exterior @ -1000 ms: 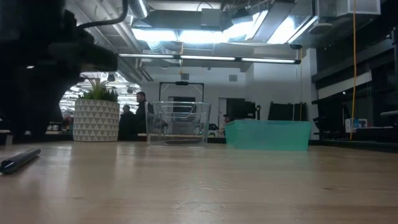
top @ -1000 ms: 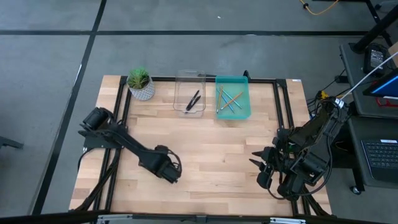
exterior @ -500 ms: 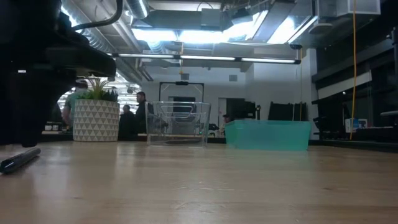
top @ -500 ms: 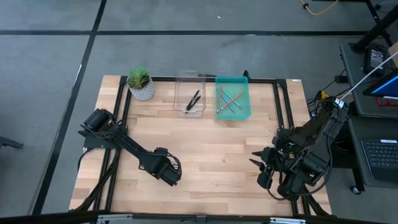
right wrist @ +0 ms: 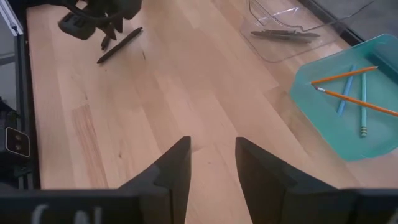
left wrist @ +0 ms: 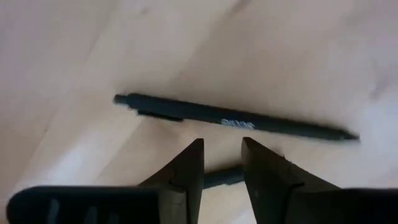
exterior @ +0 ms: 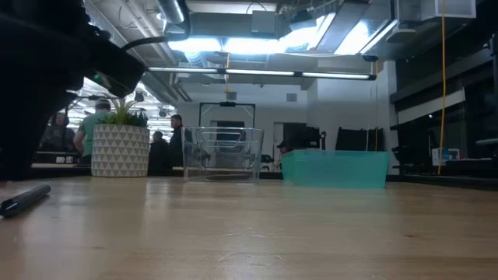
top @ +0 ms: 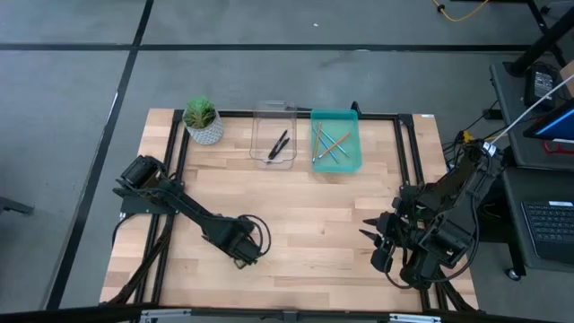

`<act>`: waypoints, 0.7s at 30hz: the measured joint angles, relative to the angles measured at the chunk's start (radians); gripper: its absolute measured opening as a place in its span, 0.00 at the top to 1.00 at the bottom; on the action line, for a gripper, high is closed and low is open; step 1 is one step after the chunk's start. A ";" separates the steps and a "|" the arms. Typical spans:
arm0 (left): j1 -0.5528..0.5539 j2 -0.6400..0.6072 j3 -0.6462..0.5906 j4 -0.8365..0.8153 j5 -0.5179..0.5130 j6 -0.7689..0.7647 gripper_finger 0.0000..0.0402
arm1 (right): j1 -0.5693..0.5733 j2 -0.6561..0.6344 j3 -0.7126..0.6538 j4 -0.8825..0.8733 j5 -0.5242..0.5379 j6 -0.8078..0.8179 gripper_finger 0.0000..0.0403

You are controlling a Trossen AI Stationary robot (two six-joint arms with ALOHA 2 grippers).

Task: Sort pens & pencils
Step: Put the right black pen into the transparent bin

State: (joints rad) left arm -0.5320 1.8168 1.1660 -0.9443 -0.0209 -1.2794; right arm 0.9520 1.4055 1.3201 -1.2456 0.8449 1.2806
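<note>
Two black pens lie on the wood in front of my left gripper [left wrist: 221, 146]. One pen [left wrist: 230, 121] lies flat just beyond the fingertips and shows again as the pen [exterior: 23, 200] and the pen [right wrist: 118, 45]. A second pen [left wrist: 221, 177] shows only as a short piece across the gap between the open fingers. Two more pens [top: 280, 144] lie in the clear bin [top: 273, 112]. Orange and light blue pencils [top: 330, 146] lie crossed in the teal bin [top: 354, 157]. My left gripper [top: 242, 254] is low, left of the table's middle. My right gripper [top: 369, 231] waits open at the near right. My left gripper comes from above with a finger on either side of the second pen's visible piece [left wrist: 224, 176], which runs across the gap and is hidden behind both fingers. I cannot tell whether the fingers touch it.
A potted plant [top: 202, 121] stands at the far left, beside the clear bin. Both bins sit at the far edge, with bare wood between them and the grippers. Black frame rails run along the table's left and right sides. People stand in the room beyond.
My left arm has turned at the wrist above the pens. In the low view its dark bulk has tipped and drawn toward the picture's left. The pen on the wood has stayed where it was.
</note>
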 joint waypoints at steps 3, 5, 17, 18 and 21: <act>0.002 0.000 0.000 0.007 0.008 0.132 0.76 | 0.000 0.000 0.000 0.003 0.000 0.000 0.68; 0.002 0.000 0.000 0.011 -0.004 0.194 0.76 | 0.000 0.000 0.000 0.010 0.000 0.000 0.68; 0.002 0.000 0.000 0.014 -0.040 0.647 0.76 | 0.000 0.000 0.000 0.014 0.000 0.000 0.68; 0.002 0.000 0.000 0.014 -0.041 0.680 0.76 | 0.000 0.000 0.000 0.014 0.000 0.000 0.68; 0.002 0.000 -0.001 0.016 -0.041 0.779 0.76 | 0.000 0.000 0.000 0.014 0.000 0.001 0.68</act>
State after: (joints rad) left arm -0.5301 1.8168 1.1649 -0.9284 -0.0616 -0.5000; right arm 0.9520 1.4055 1.3201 -1.2316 0.8452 1.2812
